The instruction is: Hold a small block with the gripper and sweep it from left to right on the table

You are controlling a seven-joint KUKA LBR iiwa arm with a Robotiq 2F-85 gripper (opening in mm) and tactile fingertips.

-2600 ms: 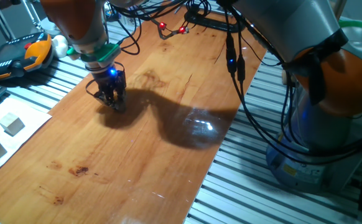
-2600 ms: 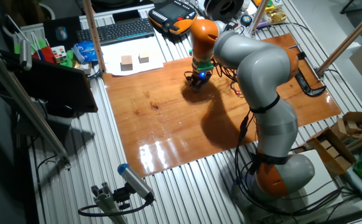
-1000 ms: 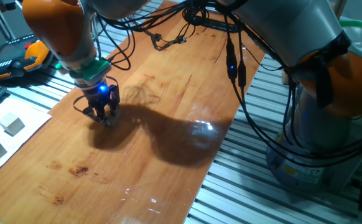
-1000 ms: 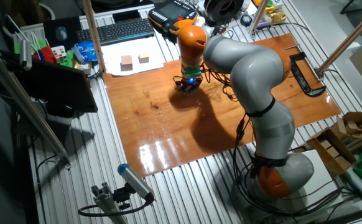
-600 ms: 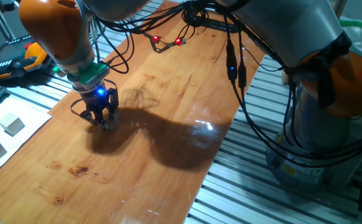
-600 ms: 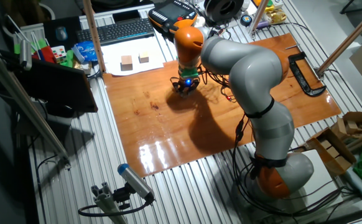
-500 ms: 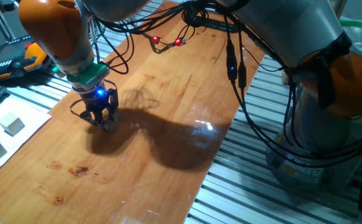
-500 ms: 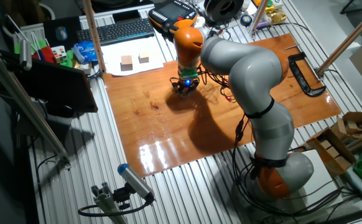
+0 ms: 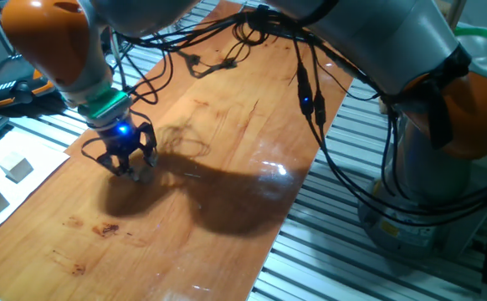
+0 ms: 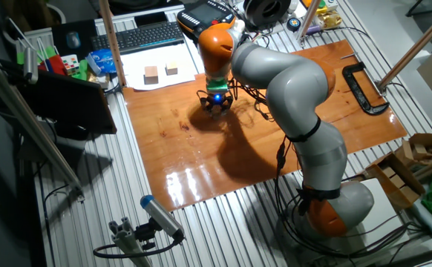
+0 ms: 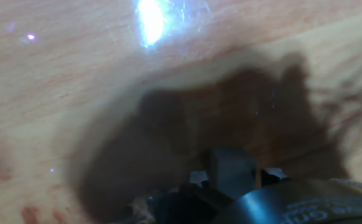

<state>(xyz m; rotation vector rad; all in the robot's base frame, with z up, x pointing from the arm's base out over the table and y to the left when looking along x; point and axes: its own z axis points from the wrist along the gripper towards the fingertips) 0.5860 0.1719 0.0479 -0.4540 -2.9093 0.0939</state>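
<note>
The arm (image 10: pixel 298 111) is reaching from its base at the worktop's (image 9: pixel 227 201) near edge across the board, bending sharply at the grey elbow and turning its orange wrist (image 9: pixel 47 46) straight down. The worktop (image 10: pixel 275 148) is carrying the arm's dark shadow just beside the wrist. Cables (image 9: pixel 252 33) are trailing from the arm over the far part of the board.

Two larger cubes (image 10: pixel 161 72) are sitting on white paper (image 10: pixel 153 74) beyond the board's edge, well apart from the wrist; in one fixed view they are showing at the left margin (image 9: pixel 1 180).

The end effector (image 9: pixel 130 167) is pointing down with its tips at the wood surface, blue light glowing above them (image 10: pixel 217 102). In the hand view the end effector (image 11: pixel 234 177) is partly open around the block (image 11: pixel 231 169), which is sitting between the fingers (image 11: pixel 198 178) and pressed against the worktop (image 11: pixel 75 81) inside the shadow. In the fixed views the block is too small and hidden by the fingers to make out.
</note>
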